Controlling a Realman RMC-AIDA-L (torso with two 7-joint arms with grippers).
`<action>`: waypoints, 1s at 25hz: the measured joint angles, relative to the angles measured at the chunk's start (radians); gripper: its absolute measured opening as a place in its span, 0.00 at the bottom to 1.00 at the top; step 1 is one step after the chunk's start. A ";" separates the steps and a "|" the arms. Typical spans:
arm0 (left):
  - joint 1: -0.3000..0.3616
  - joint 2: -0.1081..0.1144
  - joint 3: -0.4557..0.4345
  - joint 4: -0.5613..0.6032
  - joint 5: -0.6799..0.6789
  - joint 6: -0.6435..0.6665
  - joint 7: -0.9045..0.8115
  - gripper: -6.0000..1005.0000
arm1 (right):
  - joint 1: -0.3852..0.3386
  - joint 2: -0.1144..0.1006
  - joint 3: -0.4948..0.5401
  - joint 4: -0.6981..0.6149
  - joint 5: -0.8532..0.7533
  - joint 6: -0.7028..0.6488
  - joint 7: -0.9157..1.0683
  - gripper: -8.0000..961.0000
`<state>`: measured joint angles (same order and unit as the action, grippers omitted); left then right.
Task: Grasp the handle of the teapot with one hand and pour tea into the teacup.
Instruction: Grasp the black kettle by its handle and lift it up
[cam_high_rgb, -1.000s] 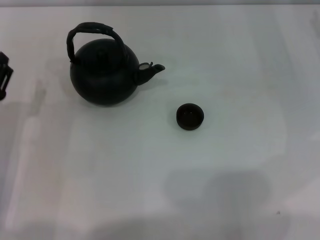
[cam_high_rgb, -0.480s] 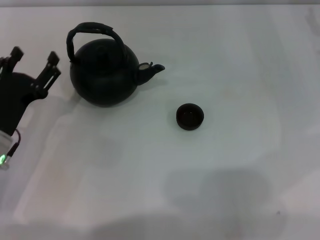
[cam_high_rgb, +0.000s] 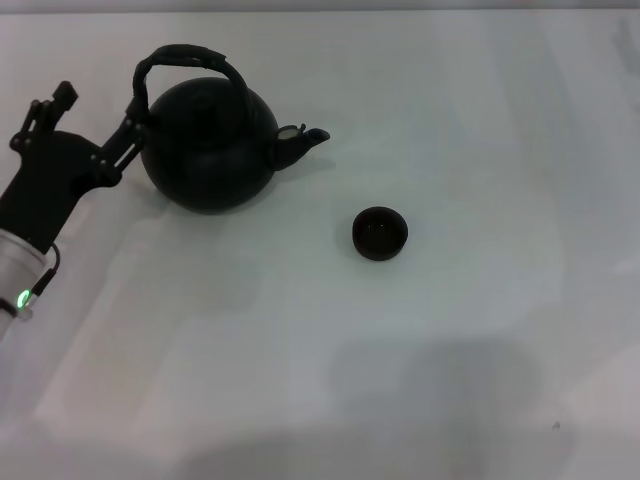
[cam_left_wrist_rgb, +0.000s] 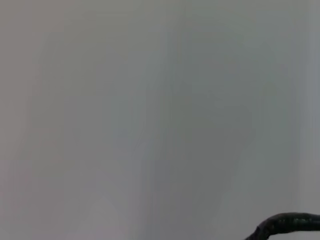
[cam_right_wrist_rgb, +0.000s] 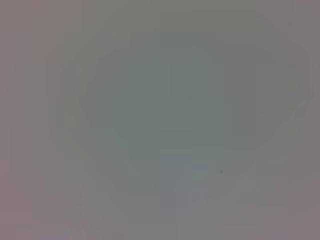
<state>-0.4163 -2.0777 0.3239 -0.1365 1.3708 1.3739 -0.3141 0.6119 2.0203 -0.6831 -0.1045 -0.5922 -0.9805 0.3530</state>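
So the teapot (cam_high_rgb: 208, 145) sits upright on the white desk (cam_high_rgb: 480, 350), far left side, round black belly with the spout (cam_high_rgb: 303, 144) poking out to the right; the handle (cam_high_rgb: 185, 70) arches over the top, fixed on both sides, nothing wrapped around it. The teacup (cam_high_rgb: 380, 233) is to the right of the pot and a bit nearer, standing on its own, well apart from the spout; small, dark, low, mouth facing up.

The left gripper (cam_high_rgb: 97, 112) is at the left edge of the head view, just left of the pot; its fingers are spread wide, one fingertip (cam_high_rgb: 64, 95) out to the far left with bare desk behind it, the other (cam_high_rgb: 131, 123) right up against the pot's left side near the handle's base; can't tell if that one is actually touching or just overlapping from this angle. Nothing between the fingers. A green light (cam_high_rgb: 20, 298) glows on the arm lower down.

Left wrist view is mostly blank desk with a sliver of the dark handle (cam_left_wrist_rgb: 290, 222) curving in at one corner; right wrist view shows only plain desk (cam_right_wrist_rgb: 160, 120), and the right gripper isn't visible anywhere.
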 joint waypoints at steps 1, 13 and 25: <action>-0.003 0.000 0.000 0.000 0.002 -0.004 0.000 0.88 | 0.001 0.000 -0.001 0.000 0.000 0.000 0.000 0.88; -0.055 -0.004 -0.011 0.002 0.001 -0.092 0.026 0.88 | 0.000 -0.003 0.002 0.000 0.000 0.000 0.002 0.88; -0.098 -0.002 -0.011 0.003 0.000 -0.137 0.027 0.84 | 0.005 -0.005 -0.001 -0.013 -0.002 0.000 0.002 0.88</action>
<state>-0.5142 -2.0799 0.3129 -0.1337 1.3709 1.2366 -0.2869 0.6169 2.0156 -0.6843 -0.1176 -0.5937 -0.9801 0.3555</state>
